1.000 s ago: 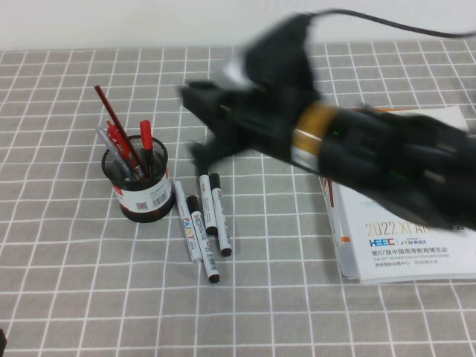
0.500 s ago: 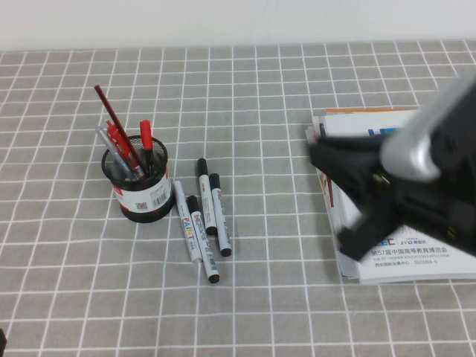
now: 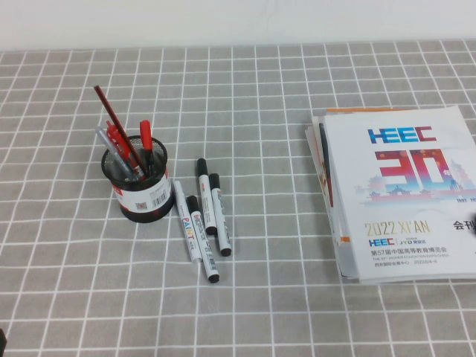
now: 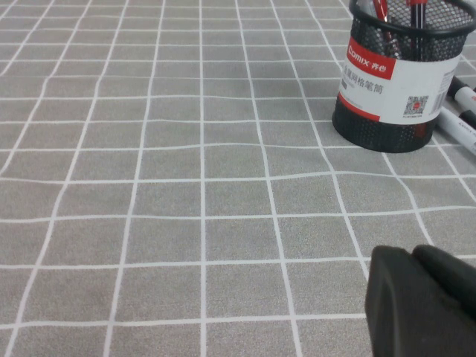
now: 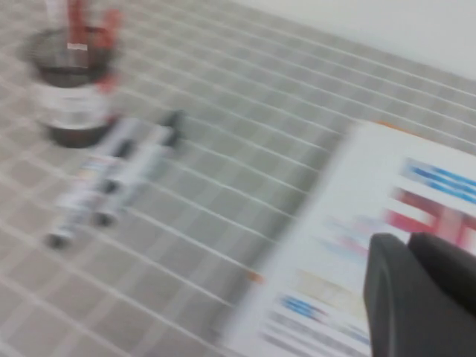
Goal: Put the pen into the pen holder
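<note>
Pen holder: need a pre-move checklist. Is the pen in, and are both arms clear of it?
1. Pen in the pen holder: ok, its red cap stands above the rim.
2. Pen holder upright on the cloth: ok.
3. White markers out of the way: ok, they lie flat beside the holder.
4. Right gripper empty: ok, shut on nothing, by the booklets, far from the holder.
5. Left gripper clear: ok, shut, low over the cloth, apart from the holder.
</note>
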You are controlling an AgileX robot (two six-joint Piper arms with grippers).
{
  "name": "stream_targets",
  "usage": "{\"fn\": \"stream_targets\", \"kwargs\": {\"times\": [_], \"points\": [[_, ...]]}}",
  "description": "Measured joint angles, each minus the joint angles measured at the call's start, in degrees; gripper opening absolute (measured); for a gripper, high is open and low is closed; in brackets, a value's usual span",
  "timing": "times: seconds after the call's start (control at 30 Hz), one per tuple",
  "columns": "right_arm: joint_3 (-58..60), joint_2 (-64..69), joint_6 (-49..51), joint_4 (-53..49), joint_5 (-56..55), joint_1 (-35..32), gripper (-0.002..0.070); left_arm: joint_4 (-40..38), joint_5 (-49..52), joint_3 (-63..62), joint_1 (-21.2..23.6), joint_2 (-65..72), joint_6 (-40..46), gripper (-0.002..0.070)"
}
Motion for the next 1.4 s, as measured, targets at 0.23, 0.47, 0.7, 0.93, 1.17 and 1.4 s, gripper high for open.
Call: {"fn": "stream_targets", "kwargs": {"times": [0.23,0.47,0.7,0.93,1.17,1.4], "points": [[10.58,-13.06,0.00,0.12,-3.45,-15.85,-0.0013,0.00,0.00,0.00,0.00,0.00,0.00,-0.0006],[17.80,-25.31,0.00,0.12,-6.17,-31.69,-0.0013,0.00,0.00,0.00,0.00,0.00,0.00,-0.0006],[20.70,-28.96,-0.13,0.12,-6.88,-35.89,-0.0012,0.00,0.00,0.00,0.00,0.00,0.00,-0.0006],[27.83,-33.32,-13.85,20.10,-8.20,-35.89,-0.0013,0.00,0.00,0.00,0.00,0.00,0.00,-0.0006],[28.57,-35.63,-30.01,36.03,-1.28,-36.04,-0.0012,0.00,0.00,0.00,0.00,0.00,0.00,-0.0006],[28.57,-35.63,-31.28,34.03,3.84,-39.11,-0.0012,0.00,0.00,0.00,0.00,0.00,0.00,-0.0006]]}}
